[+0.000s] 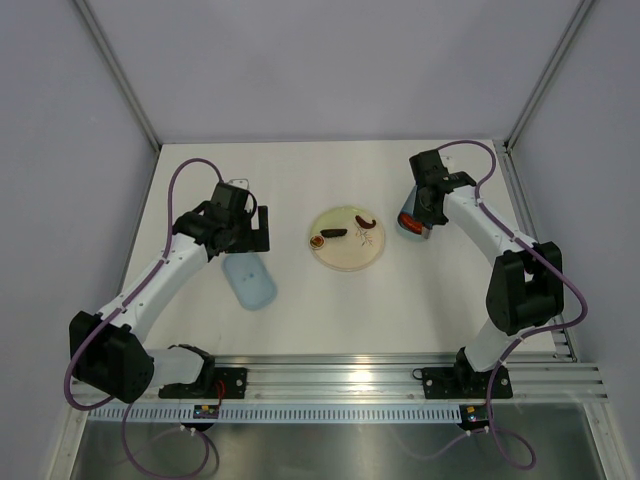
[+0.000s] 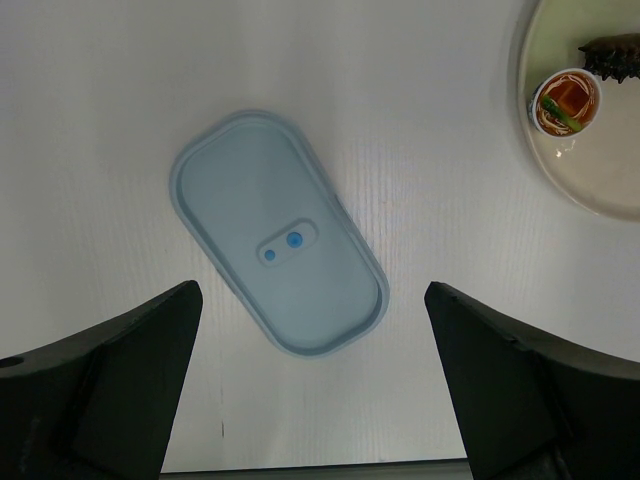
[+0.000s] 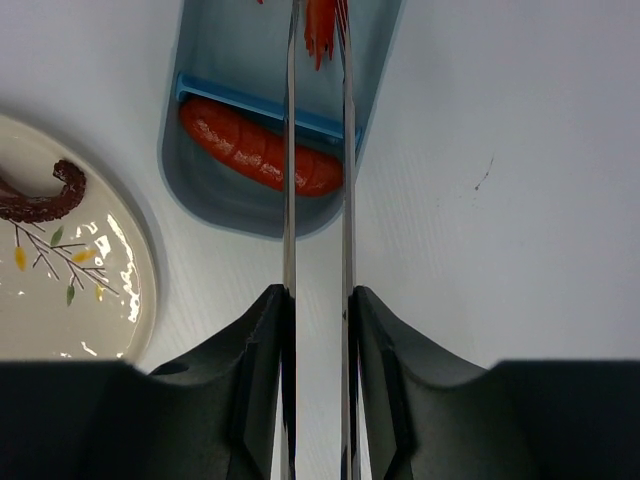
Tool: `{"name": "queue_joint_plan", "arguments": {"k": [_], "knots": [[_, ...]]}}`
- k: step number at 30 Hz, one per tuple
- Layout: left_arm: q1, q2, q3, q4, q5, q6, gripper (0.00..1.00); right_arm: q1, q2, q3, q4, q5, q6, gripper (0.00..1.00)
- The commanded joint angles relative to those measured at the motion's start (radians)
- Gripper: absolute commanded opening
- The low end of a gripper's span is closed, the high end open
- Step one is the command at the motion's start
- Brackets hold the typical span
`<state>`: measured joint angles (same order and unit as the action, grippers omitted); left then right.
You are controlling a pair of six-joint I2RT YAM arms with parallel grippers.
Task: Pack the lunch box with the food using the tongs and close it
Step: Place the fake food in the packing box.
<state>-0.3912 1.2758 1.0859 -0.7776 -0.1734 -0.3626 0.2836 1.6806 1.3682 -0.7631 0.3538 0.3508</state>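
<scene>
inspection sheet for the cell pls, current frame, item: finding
Surface: white table, small dark scuff beside the lunch box.
Job's things: lunch box open, sausage in the compartment nearer the right gripper. Shrimp between the arms of the tongs over the farther compartment. Lid flat on the table. Dark piece, red curved piece and round piece on the plate.
Clutter: nothing seen.
Grippers: left gripper open, empty, above the lid. Right gripper fingers clamped on the tongs.
Cables: purple cables looped along both arms, off the things.
Surroundings: pale walls; metal rail at the near edge.
</scene>
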Motion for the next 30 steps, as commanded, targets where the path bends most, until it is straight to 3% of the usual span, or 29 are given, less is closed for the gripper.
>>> {"name": "queue_joint_plan", "arguments": {"k": [1, 8, 14, 30], "knots": [[-0.005, -0.024, 0.011, 0.008, -0.021, 0.011, 0.99, -0.003, -0.035, 0.042, 0.022, 0.002, -0.015, 0.40], [-0.005, -0.029, 0.009, 0.001, -0.025, 0.010, 0.99, -0.004, -0.041, 0.043, 0.021, -0.001, -0.016, 0.40], [-0.005, -0.027, 0.009, 0.003, -0.023, 0.008, 0.99, -0.004, -0.039, 0.060, 0.010, 0.002, -0.024, 0.48], [-0.005, -0.024, 0.003, 0.006, -0.017, 0.004, 0.99, -0.004, -0.127, 0.115, -0.024, 0.002, -0.035, 0.43]]}}
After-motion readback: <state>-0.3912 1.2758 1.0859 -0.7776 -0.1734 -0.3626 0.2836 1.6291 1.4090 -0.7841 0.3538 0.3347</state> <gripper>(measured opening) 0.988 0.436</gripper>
